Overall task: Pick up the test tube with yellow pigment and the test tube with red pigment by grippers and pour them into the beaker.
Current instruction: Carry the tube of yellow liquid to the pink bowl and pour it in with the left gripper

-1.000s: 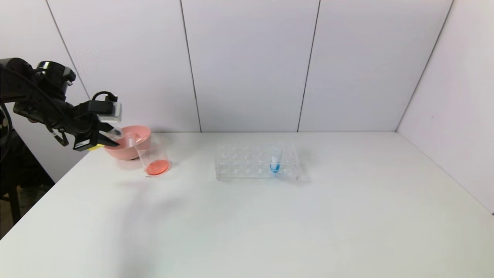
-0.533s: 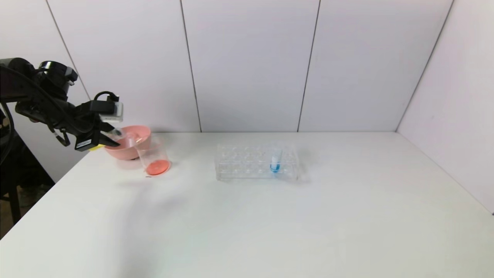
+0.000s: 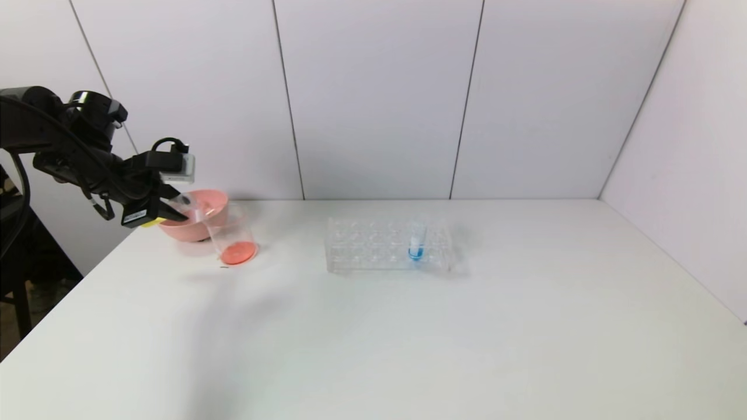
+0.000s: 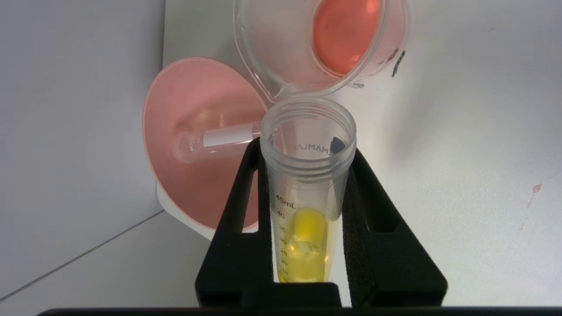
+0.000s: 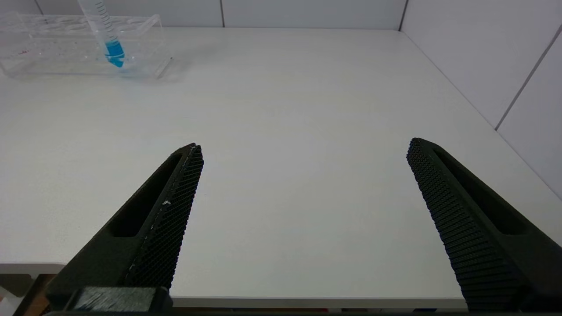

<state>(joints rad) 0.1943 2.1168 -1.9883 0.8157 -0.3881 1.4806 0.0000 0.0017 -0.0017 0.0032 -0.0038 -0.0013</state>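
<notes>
Head view
left gripper (image 3: 175,211): at the far left of the counter (image 3: 373,326), over the near rim of the pink bowl (image 3: 201,224), clamped on the test tube with yellow pigment (image 3: 181,203), which lies tilted with its open mouth toward the beaker (image 3: 232,236).
beaker: upright on the counter, touching or just beside the pink bowl on its right; red-orange liquid covers its bottom.
tube rack (image 3: 388,245): clear, mid-counter, well apart from the beaker; a blue-tipped tube (image 3: 416,240) stands upright in it.

Left wrist view
test tube with yellow pigment (image 4: 305,193): pinched between both black fingers (image 4: 239,228); yellow liquid sits in its lower part, mouth open, close to the beaker's spout.
beaker (image 4: 316,44): red-orange pool inside.
test tube with red pigment (image 4: 215,142): lying on its side inside the pink bowl (image 4: 197,145), looking emptied.

Right wrist view
right gripper (image 5: 303,151): held well above the counter near its near edge, fingers spread wide with nothing between them.
tube rack (image 5: 83,46): far across the counter, with the blue-tipped tube (image 5: 107,37) in it.
</notes>
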